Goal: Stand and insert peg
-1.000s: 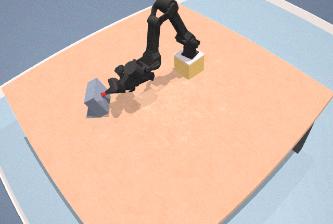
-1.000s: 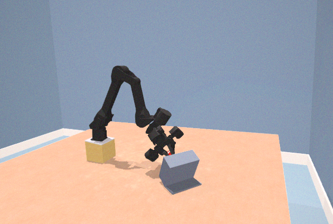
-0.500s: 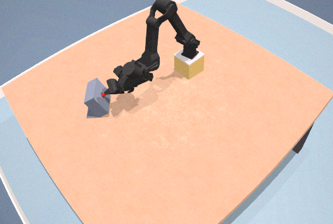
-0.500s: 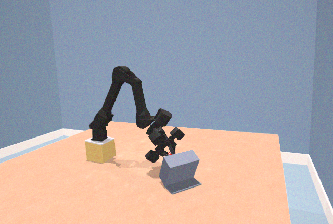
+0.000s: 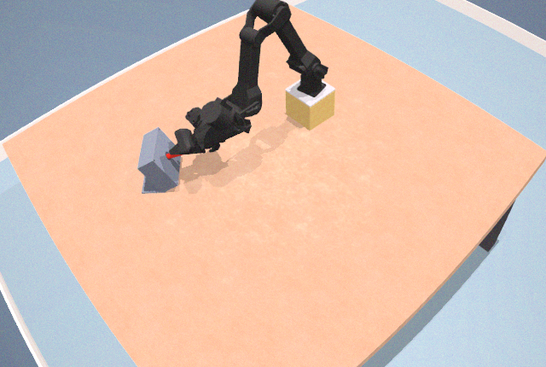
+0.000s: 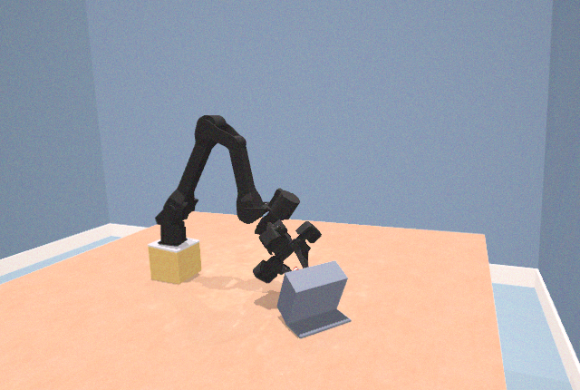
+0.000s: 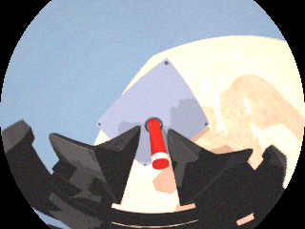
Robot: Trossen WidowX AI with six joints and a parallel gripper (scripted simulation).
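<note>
The red peg (image 5: 169,156) (image 6: 295,268) (image 7: 156,140) has one end in the hole (image 7: 146,125) of the grey-blue sloped panel (image 5: 149,147) (image 6: 315,277) (image 7: 152,93). In the wrist view its white band and red end cap point back toward the camera, outside the hole. How deep the plain end sits is hidden. My gripper (image 5: 175,154) (image 6: 297,268) (image 7: 154,130) is open, with one finger on each side of the peg. Gaps show between the peg and both fingers in the wrist view. The fingertips are close to the panel's face.
The arm stands on a yellow box with a white top (image 5: 299,112) (image 6: 163,265), on the same orange table (image 5: 287,243) (image 6: 140,329) as the panel. The panel has a thin foot plate (image 6: 323,322) at its back. The arm's shadow falls between the box and the panel.
</note>
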